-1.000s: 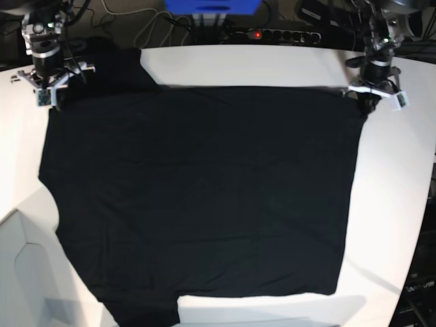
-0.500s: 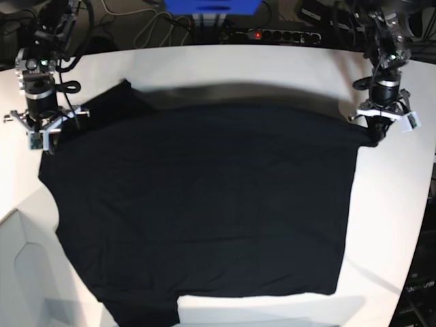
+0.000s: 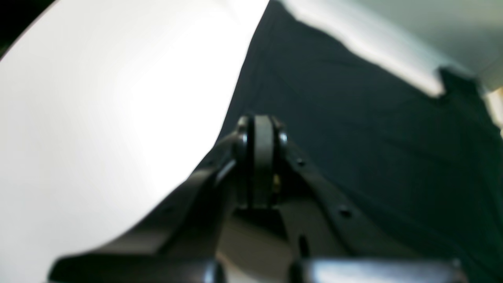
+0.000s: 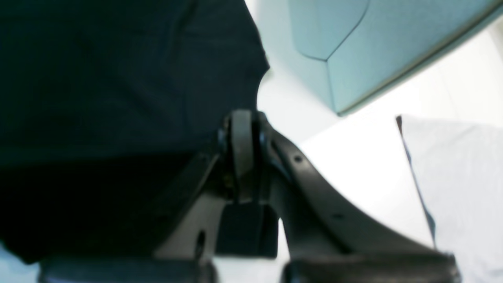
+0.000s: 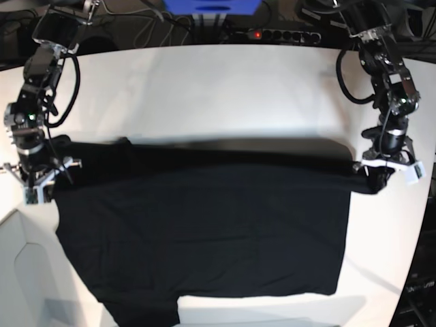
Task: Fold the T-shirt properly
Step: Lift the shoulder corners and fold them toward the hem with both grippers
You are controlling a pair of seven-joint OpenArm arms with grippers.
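Both grippers (image 5: 376, 178) (image 5: 41, 185) clamped on T-shirt's (image 5: 204, 231) raised far edge.

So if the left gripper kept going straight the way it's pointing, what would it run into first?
The left gripper points down, shut on the shirt edge. Straight on, it would likely meet the white table just beneath the cloth, though depth is hard to judge.

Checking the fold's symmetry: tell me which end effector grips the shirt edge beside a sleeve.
The right end effector, on the base view's left: a sleeve of the T-shirt bulges beside it. The left end effector holds a plain corner.
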